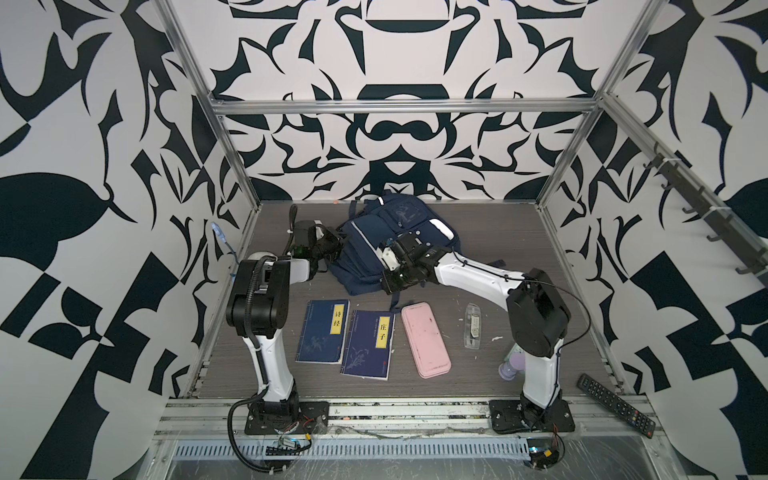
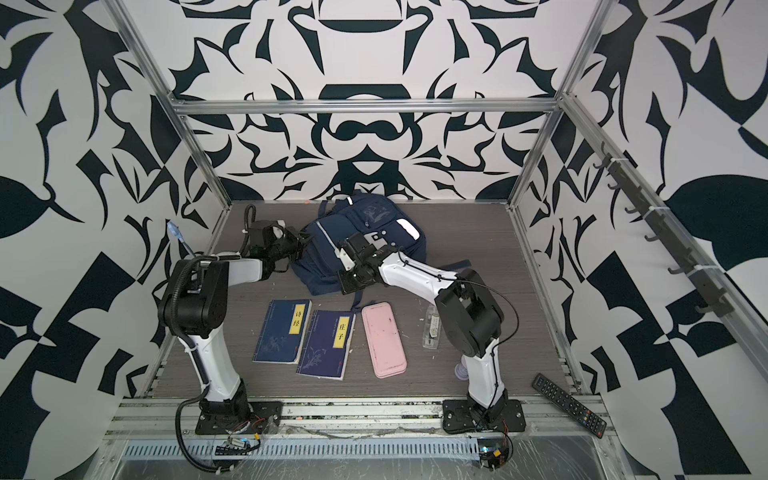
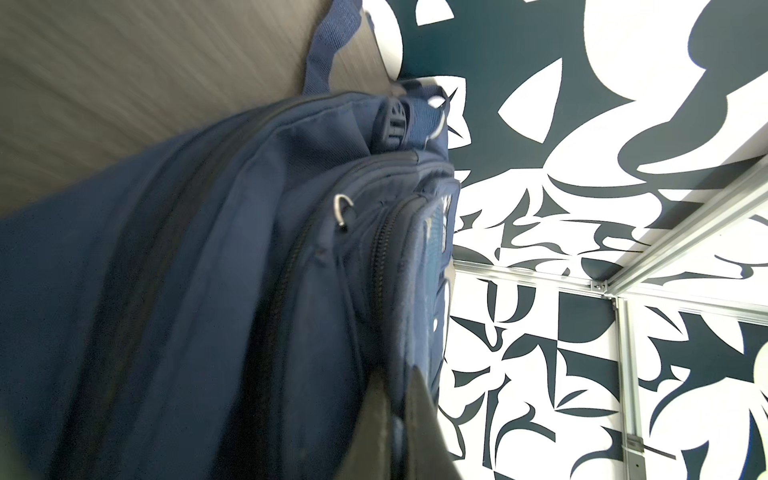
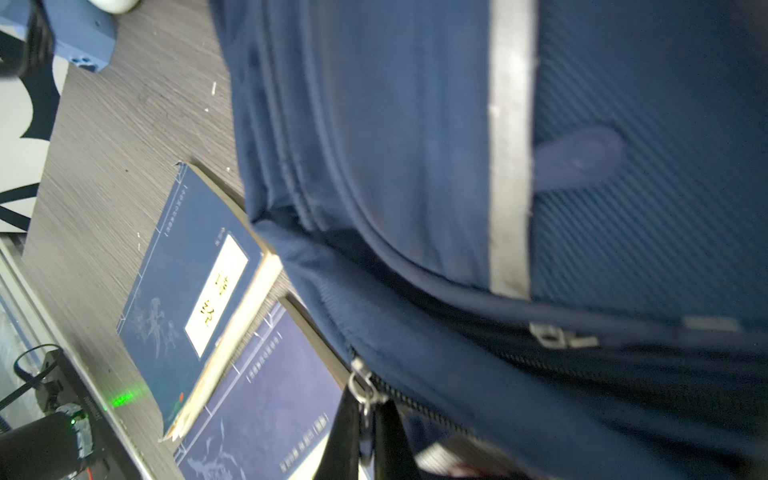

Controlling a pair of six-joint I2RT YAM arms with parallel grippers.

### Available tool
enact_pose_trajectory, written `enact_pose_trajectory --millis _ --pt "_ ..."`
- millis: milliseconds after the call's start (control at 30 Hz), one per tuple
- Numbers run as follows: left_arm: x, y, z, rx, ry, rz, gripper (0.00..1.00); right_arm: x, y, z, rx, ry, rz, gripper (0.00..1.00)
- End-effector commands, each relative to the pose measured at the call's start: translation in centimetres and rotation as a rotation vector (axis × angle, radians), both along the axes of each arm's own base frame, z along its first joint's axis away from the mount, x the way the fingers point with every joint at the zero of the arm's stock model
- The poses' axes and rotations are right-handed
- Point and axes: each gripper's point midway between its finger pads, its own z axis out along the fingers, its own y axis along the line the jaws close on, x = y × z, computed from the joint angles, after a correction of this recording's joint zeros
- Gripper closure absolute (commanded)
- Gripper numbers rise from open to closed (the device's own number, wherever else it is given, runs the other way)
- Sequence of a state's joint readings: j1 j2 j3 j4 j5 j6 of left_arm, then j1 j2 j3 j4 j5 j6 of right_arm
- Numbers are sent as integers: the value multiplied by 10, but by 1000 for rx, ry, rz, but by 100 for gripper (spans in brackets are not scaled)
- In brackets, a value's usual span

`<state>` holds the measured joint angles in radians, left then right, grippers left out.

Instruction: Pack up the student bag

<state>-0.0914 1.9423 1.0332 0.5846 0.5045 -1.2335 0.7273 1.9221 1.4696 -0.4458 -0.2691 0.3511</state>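
Note:
The navy student bag (image 1: 365, 245) (image 2: 328, 249) lies at the back middle of the table, white reflective strips facing up. My left gripper (image 1: 338, 241) (image 2: 305, 242) is at the bag's left edge. In the left wrist view it (image 3: 399, 424) is shut on a fold of the bag's fabric (image 3: 208, 291) beside a zip. My right gripper (image 1: 381, 268) (image 2: 343, 268) reaches across the bag's front. In the right wrist view it (image 4: 365, 419) is shut on the metal zip pull (image 4: 359, 386) at the end of a zip on the bag (image 4: 415, 124).
In front of the bag lie two dark blue books (image 1: 322, 334) (image 1: 368, 345), a pink pencil case (image 1: 426, 340) and a clear case (image 1: 473, 324). A purple bottle (image 1: 513, 365) stands by the right arm's base. A black remote (image 1: 617, 403) lies at the front right.

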Motion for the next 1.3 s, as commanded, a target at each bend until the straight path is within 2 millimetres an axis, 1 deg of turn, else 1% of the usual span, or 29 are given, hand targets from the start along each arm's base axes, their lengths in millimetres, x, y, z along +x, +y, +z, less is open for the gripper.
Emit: enact_pose_trajectory --millis 0,100,167,267,333,433,567,733,833,867,933,967,1000,1033,1100,1167,1267 --pt "2 3 33 -21 -100 26 93 13 -19 28 37 -73 -17 100" --pt "-10 -19 37 -5 -105 -33 81 14 -35 33 27 -87 -27 100" --pt "-18 -33 37 15 -96 -66 80 13 -43 34 14 -93 -29 100" --pt "-27 -52 35 34 -91 -102 80 4 -49 28 -14 -69 -15 100" --pt "-29 -57 32 36 -82 -105 81 -6 -45 21 -8 -40 9 100" --pt "-27 -60 31 28 -81 -98 85 -21 -37 10 -29 -22 46 100" --pt "-22 -60 34 23 -87 -88 87 -34 -25 0 -40 -2 75 100" --pt "-19 -66 39 34 -94 -104 88 -38 -4 -6 -29 8 103 100" --pt "-20 -66 39 47 -92 -112 88 -33 4 -8 -17 7 102 100" --pt "-21 -66 39 53 -93 -116 88 -31 3 -9 -21 7 99 100" --pt "-24 -65 40 72 -90 -128 81 -27 2 -9 -31 -9 89 100" --pt "-26 -62 41 85 -87 -132 74 -26 1 -8 -33 -14 87 100" --pt "-29 -60 40 106 -81 -137 63 -24 -2 -7 -32 -15 80 100" --pt "-32 -57 40 136 -75 -144 55 -22 -4 -6 -32 -15 76 100" --pt "-38 -51 42 204 -65 -158 44 -19 -9 -1 -32 -23 72 100" --pt "-46 -46 44 276 -57 -182 38 -18 -13 3 -32 -28 69 100" --pt "-60 -39 43 364 -32 -216 36 -18 -20 12 -28 -46 59 100"
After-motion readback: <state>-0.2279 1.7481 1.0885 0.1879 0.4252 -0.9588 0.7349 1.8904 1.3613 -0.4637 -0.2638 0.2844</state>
